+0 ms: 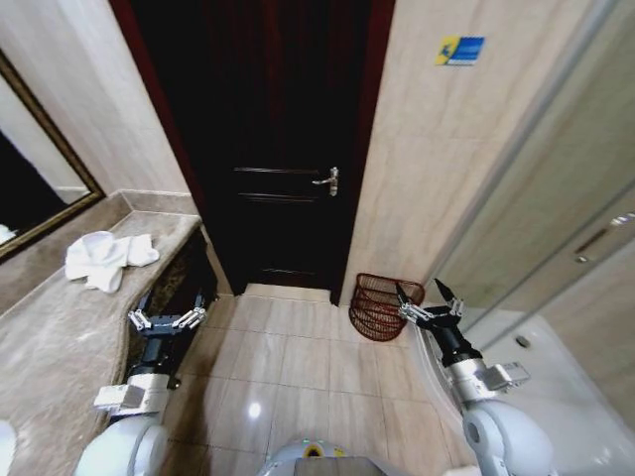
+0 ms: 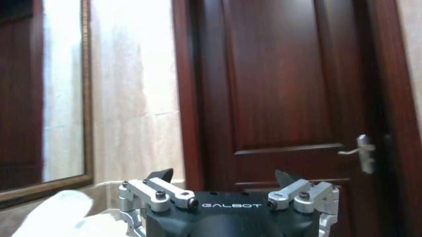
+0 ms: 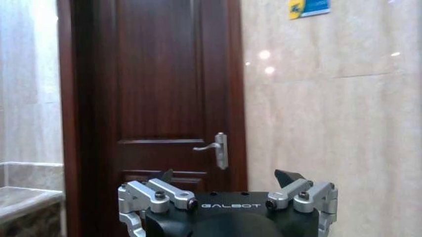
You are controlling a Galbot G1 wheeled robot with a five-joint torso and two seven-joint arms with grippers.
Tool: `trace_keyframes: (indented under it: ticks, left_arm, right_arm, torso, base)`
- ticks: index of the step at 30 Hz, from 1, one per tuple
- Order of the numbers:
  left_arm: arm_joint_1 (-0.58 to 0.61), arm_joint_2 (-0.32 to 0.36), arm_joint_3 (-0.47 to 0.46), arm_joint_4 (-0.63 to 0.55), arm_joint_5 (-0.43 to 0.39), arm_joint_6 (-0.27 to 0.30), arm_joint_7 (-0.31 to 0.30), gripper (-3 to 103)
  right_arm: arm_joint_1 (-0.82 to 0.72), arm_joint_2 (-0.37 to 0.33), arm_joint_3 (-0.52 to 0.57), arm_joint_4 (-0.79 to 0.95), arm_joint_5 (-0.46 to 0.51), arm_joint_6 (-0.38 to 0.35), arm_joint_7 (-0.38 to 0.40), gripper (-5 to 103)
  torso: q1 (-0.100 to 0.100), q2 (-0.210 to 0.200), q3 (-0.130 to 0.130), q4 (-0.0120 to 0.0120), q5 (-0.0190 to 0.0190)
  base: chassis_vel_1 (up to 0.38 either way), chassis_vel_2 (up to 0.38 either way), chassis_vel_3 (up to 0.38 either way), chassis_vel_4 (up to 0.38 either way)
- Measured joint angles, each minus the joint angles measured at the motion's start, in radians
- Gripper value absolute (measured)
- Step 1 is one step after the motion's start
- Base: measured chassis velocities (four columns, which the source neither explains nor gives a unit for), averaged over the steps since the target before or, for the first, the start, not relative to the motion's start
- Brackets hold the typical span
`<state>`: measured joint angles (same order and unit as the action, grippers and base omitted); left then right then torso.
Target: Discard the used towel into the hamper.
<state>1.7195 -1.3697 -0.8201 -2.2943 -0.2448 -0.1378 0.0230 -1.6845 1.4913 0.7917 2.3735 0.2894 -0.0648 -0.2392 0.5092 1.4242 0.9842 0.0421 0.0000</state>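
A: Where does the used towel (image 1: 107, 259) lie?

B: It is a crumpled white heap on the marble counter (image 1: 60, 337), ahead of the left gripper (image 1: 166, 319) and out to its left, close under the framed mirror (image 1: 30, 183). The left gripper hangs beside the counter's edge, higher than the top, and touches nothing. In the left wrist view a pale blur of the towel (image 2: 56, 212) shows just past one finger (image 2: 148, 190).

A: How does that gripper stand?

B: Its fingers are spread wide with nothing between them. The left gripper (image 2: 226, 178) faces the dark wooden door (image 2: 297, 98).

A: And the hamper (image 1: 382, 305)?

B: A reddish-brown open-weave wire basket sits on the tiled floor (image 1: 288, 357) against the beige wall (image 1: 446, 178), just right of the door (image 1: 273, 139). It lies just ahead of the right gripper (image 1: 429, 301) and slightly to that gripper's left; from the head view they overlap, and contact cannot be told.

A: The right gripper's state?

B: Also spread wide and empty. In its wrist view the right gripper (image 3: 228, 177) points at the door (image 3: 165, 89) and its lever handle (image 3: 214, 148), with a blue and yellow sign (image 3: 309, 8) high on the wall.
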Motion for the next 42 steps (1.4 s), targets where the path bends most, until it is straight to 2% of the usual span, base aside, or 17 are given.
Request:
trace_keyframes:
  ticks: [42]
  left_arm:
    - [0.009,0.001,-0.007,0.024,-0.001,-0.029,-0.003,100]
  right_arm:
    - [-0.001,0.005,-0.002,-0.001,-0.006,0.003,-0.008,100]
  torso:
    - [0.000,0.000,0.000,-0.0001,0.0000]
  base:
    - [-0.005,0.149,0.148,-0.006]
